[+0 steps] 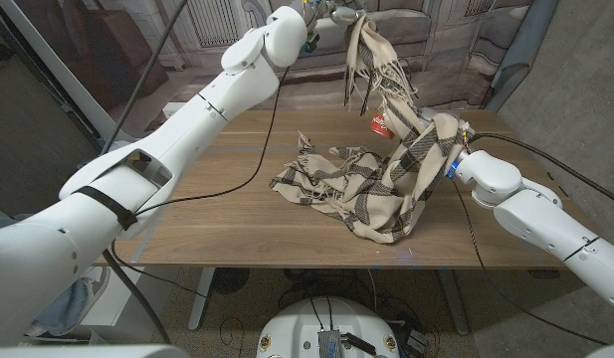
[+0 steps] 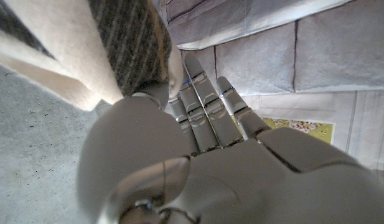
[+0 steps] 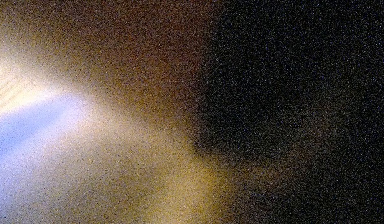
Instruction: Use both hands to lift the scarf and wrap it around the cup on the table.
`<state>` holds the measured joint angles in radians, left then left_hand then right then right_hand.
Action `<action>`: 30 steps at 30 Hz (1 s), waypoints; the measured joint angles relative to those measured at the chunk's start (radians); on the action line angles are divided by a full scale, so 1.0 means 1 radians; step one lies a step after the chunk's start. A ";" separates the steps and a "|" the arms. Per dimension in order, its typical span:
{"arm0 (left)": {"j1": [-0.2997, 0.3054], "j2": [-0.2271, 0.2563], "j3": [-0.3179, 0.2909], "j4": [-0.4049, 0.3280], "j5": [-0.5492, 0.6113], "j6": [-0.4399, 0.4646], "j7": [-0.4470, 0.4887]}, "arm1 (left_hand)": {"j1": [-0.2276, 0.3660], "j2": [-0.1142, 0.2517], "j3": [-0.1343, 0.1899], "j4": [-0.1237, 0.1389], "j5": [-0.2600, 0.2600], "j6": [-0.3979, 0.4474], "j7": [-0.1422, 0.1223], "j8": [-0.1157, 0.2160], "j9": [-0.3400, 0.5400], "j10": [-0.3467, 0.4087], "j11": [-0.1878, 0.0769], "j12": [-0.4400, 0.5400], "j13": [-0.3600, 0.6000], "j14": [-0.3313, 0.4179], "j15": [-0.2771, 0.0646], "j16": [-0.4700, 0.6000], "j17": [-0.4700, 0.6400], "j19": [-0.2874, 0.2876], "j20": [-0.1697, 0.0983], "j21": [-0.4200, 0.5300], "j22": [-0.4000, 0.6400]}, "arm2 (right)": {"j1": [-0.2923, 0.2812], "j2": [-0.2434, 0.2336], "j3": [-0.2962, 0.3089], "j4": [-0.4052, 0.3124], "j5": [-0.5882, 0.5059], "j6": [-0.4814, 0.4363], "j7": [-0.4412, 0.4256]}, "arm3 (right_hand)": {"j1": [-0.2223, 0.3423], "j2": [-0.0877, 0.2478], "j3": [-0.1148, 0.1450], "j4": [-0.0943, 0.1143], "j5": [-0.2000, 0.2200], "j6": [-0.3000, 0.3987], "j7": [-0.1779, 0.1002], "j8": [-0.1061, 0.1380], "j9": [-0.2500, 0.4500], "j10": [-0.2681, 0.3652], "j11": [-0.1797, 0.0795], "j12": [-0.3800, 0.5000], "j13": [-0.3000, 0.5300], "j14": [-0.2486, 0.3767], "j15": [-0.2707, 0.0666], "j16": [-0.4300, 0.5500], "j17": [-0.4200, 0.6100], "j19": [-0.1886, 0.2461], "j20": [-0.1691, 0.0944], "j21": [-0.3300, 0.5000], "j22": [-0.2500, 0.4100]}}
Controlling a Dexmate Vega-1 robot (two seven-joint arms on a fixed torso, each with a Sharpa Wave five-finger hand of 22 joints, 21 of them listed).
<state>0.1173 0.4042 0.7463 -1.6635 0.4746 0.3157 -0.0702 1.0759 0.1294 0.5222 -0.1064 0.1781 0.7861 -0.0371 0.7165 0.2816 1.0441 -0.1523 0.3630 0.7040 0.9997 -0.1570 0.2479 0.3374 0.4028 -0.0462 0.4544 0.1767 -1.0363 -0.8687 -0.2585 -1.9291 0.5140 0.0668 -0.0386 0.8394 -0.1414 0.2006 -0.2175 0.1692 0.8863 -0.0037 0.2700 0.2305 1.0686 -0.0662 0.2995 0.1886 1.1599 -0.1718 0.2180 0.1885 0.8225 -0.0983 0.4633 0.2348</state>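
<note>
Nearest us, the scarf (image 1: 366, 189) lies heaped on the table (image 1: 237, 224), its right end draped over our right hand (image 1: 448, 149); we cannot tell how those fingers stand. Farther back, the red cup (image 1: 379, 123) peeks out behind the cloth. Beyond it, our left hand (image 2: 179, 162) pinches the raised end. We judge a taut pull could shift the cup in our right hand. The right wrist view is blurred dark
</note>
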 measured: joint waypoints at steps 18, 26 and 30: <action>-0.029 -0.024 0.045 0.220 -0.096 -0.039 0.057 | 0.014 0.013 0.006 -0.007 0.000 -0.006 0.006 -0.009 0.002 -0.026 0.007 0.007 0.019 -0.011 0.007 -0.004 0.008 -0.021 0.000 -0.018 0.000 | -0.054 -0.032 0.070 -0.107 0.016 0.123 0.078 | 0.007 -0.007 0.000 0.000 0.001 0.006 -0.006 -0.004 -0.004 0.000 0.000 -0.006 0.000 0.005 -0.002 -0.003 0.000 0.000 0.000 0.000 0.000; 0.007 -0.027 0.056 0.282 -0.142 -0.066 0.065 | 0.018 0.009 0.006 -0.007 0.000 -0.006 0.006 -0.011 0.004 -0.028 0.007 0.010 0.025 -0.011 0.007 -0.004 0.009 -0.021 0.000 -0.026 0.000 | -0.054 -0.035 0.090 -0.130 0.005 0.144 0.084 | 0.012 -0.012 0.000 0.000 0.001 0.010 -0.011 -0.004 -0.005 0.000 0.000 -0.003 0.000 0.005 -0.001 -0.003 0.000 0.000 0.000 0.000 0.000; 0.032 -0.026 0.064 0.298 -0.195 -0.103 0.067 | 0.018 0.009 0.007 -0.007 0.000 -0.003 0.003 -0.013 0.003 -0.027 0.006 0.015 0.026 -0.011 0.007 -0.004 0.006 -0.021 0.000 -0.026 0.000 | -0.024 -0.023 0.097 -0.137 0.000 0.146 0.087 | 0.012 -0.012 0.000 0.000 0.001 0.011 -0.011 -0.005 -0.005 0.000 0.000 -0.003 0.000 0.007 0.000 -0.003 0.000 0.000 0.000 0.000 0.000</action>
<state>0.1491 0.3787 0.8103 -1.3651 0.2799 0.2122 -0.0032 1.0939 0.1387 0.5289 -0.1129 0.1778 0.7830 -0.0340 0.7040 0.2848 1.0171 -0.1468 0.3782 0.7296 0.9892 -0.1500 0.2439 0.3431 0.3815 -0.0461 0.4284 0.1769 -1.0600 -0.8912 -0.1617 -2.0663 0.5138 0.2132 0.0487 0.8513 -0.1533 0.2003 -0.2173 0.1703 0.8969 -0.0144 0.2649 0.2252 1.0688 -0.0666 0.2967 0.1887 1.1669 -0.1716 0.2152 0.1888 0.8227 -0.0983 0.4633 0.2346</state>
